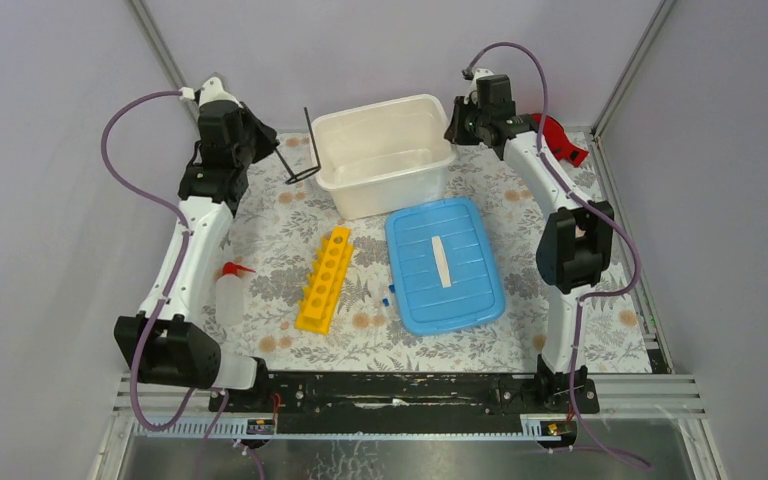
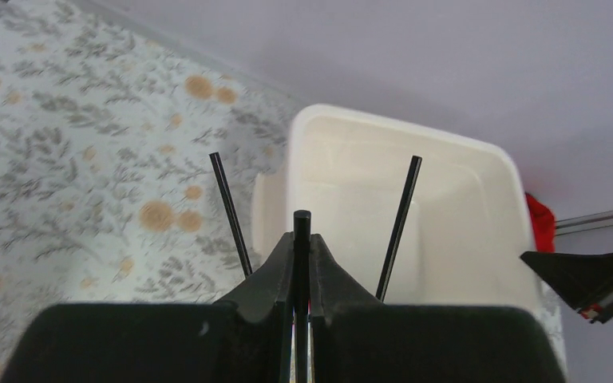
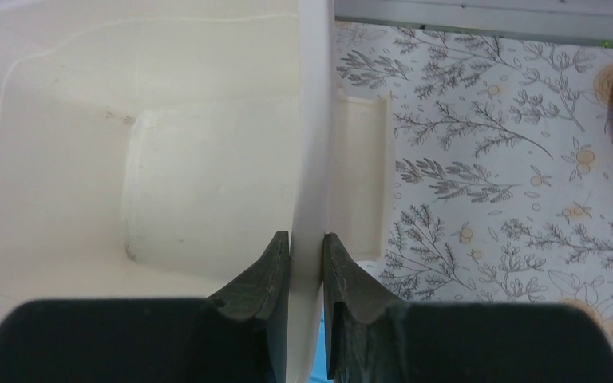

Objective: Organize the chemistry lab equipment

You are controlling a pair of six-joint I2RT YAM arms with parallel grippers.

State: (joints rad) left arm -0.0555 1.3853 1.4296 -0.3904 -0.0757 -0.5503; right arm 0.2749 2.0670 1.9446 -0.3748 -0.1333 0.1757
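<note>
two grips: left gripper [image 2: 302, 239] pinched on wire stand [image 2: 397, 231], poised just left of tub [image 3: 313, 120], likely to drop it in; right gripper [image 3: 305, 243] clamps tub's right wall, probably to steady it.

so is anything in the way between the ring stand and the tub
Nothing visible. The left gripper holds the black wire ring stand just beside the open white tub; its blue lid is off, lying apart.

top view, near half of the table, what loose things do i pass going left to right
squeeze bottle → yellow test-tube rack → blue lid
</note>
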